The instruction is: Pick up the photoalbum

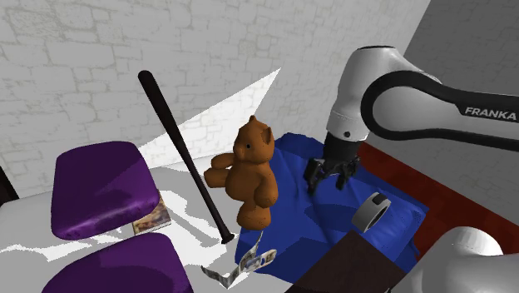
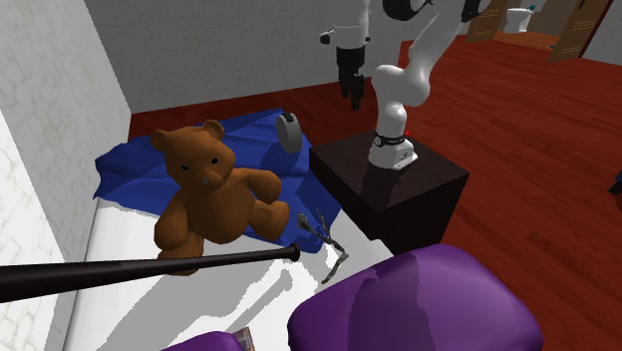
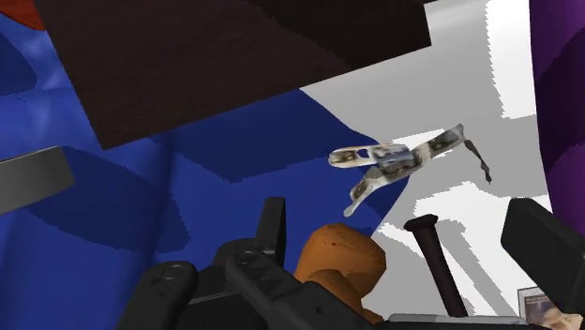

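Hovering above the blue blanket (image 1: 309, 226) spread over the near end of the white bed (image 1: 187, 239), the gripper (image 1: 329, 185) points downward with its fingers spread apart and nothing between them. The photoalbum (image 1: 155, 219) lies flat on the bed, a small book with a pictured cover, one side tucked under the corner of a purple cushion (image 1: 98, 187). It sits between that cushion and a black baseball bat (image 1: 179, 146), which slants across the bed with its knob end resting on the white surface. A brown teddy bear (image 1: 251, 171) sits on the blanket's edge just beyond the bat, so both the bat and the bear stand between the gripper and the photoalbum, which is well apart from the fingers. A second purple cushion (image 1: 116, 268) lies nearer the shoulder view's bottom edge. A grey ring (image 1: 372, 210) stands on the blanket near the gripper, close to the dark brown stand (image 1: 349, 265). A twisted, print-patterned object (image 1: 241, 265) rests at the blanket's corner near the bat's knob.
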{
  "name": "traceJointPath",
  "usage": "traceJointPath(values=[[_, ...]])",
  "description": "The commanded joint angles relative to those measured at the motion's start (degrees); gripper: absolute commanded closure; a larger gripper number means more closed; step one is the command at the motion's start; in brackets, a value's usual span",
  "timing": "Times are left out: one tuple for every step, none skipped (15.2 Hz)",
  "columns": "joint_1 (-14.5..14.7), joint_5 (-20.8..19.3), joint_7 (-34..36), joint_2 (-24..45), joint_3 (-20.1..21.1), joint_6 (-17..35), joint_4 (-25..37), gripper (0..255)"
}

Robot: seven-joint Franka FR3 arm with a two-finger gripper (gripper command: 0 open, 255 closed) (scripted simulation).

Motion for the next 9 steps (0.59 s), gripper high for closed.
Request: traceJointPath(values=[[-0.56,0.78,4.39,2.32,3.14,3.49,-1.1,0],[-0.84,1.15,6.56,3.52,4.77,5.19,-1.62,0],[-1.14,1.44,8.77,4.87,6.38,6.91,-2.04,0],[-1.5,1.66,11.01,6.36,8.01,8.64,-2.37,0],[-1.89,1.77,13.29,7.98,9.62,10.39,-2.6,0],[-2.37,1.78,15.6,9.73,11.25,12.15,-2.73,0],[-2.91,1.66,17.97,11.6,12.89,13.9,-2.76,0],[-3.53,1.41,20.4,13.61,14.53,15.66,-2.7,0],[-4.19,0.96,22.92,15.76,16.14,17.41,-2.55,0]])
